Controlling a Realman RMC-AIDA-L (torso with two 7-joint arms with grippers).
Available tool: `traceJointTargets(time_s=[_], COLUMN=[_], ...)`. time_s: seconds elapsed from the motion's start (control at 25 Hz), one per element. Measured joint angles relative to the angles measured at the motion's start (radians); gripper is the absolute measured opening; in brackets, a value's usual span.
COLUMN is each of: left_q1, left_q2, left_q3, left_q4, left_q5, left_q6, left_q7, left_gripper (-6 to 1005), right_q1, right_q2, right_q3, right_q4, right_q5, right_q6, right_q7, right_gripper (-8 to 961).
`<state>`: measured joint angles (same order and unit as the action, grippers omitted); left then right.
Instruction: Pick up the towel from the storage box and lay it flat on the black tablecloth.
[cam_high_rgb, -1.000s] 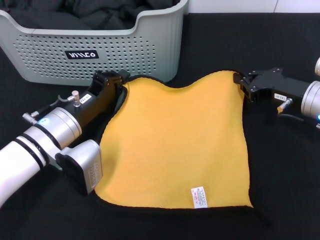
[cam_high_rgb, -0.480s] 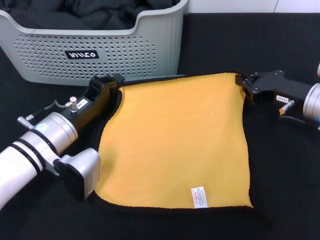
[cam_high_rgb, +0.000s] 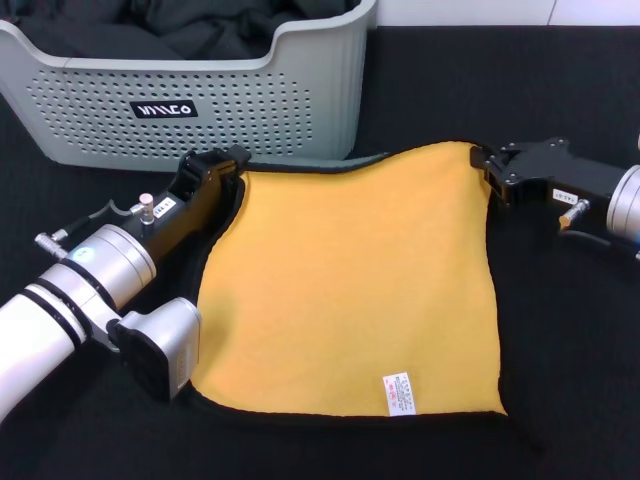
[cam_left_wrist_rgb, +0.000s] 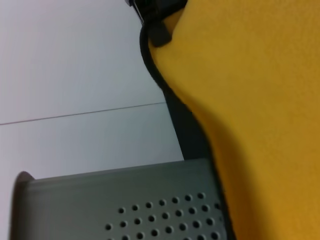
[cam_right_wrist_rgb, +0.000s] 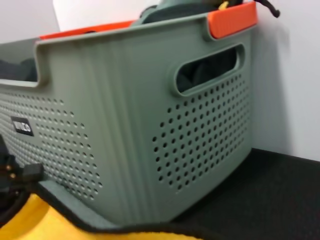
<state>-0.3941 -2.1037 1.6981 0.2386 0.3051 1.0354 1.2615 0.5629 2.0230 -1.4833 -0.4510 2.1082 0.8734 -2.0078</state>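
Observation:
The towel (cam_high_rgb: 350, 280) lies yellow side up on the black tablecloth (cam_high_rgb: 560, 330), its white label (cam_high_rgb: 398, 393) near the front edge. My left gripper (cam_high_rgb: 236, 172) is shut on the towel's far left corner, and my right gripper (cam_high_rgb: 486, 168) is shut on the far right corner. The far edge between them is lifted a little and shows a strip of grey underside. Just behind that edge stands the light grey storage box (cam_high_rgb: 200, 110). The left wrist view shows the towel (cam_left_wrist_rgb: 260, 100) beside the box (cam_left_wrist_rgb: 125, 200). The right wrist view shows the box wall (cam_right_wrist_rgb: 125, 110) above the towel's black trim (cam_right_wrist_rgb: 100, 227).
Black cloths (cam_high_rgb: 200, 30) fill the storage box. Orange pieces sit on the box's top rim, with a white wall (cam_left_wrist_rgb: 75, 75) behind. The tablecloth extends to the right of the towel and in front of it.
The far edge, sagging in the middle a second ago, was pulled straight as the left gripper drew outward. It now dips slightly again near the left corner.

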Motion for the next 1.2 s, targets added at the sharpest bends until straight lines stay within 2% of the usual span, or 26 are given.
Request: traceJointTargets(time_s=[0.64,0.8,1.0,1.2], left_q1=[0.002,0.014,0.059,0.115], left_q2=[0.0,0.002,0.006,0.007], left_q3=[0.002,0.001,0.0,0.0], left_q4=[-0.006,-0.004,0.003,0.0], left_q5=[-0.04,-0.063,-0.106,-0.161], left_q6=[0.029,0.038,0.095,0.171], left_q7=[-0.041,-0.048,-0.045,-0.049], left_gripper=[117,227,417,642], right_q1=[0.0,-0.016,-0.059,-0.127], right_q2=[-0.002,-0.002,-0.006,-0.007], right_q3=[0.013,0.049,0.064,0.067], right_q4=[-0.001,-0.001,-0.045,-0.122], right_q5=[-0.001,-0.002,-0.006,-0.005], right_q6=[0.019,0.024,0.058,0.137], right_q7=[-0.002,-0.009,-0.02,-0.074], right_gripper=[104,105,330,436])
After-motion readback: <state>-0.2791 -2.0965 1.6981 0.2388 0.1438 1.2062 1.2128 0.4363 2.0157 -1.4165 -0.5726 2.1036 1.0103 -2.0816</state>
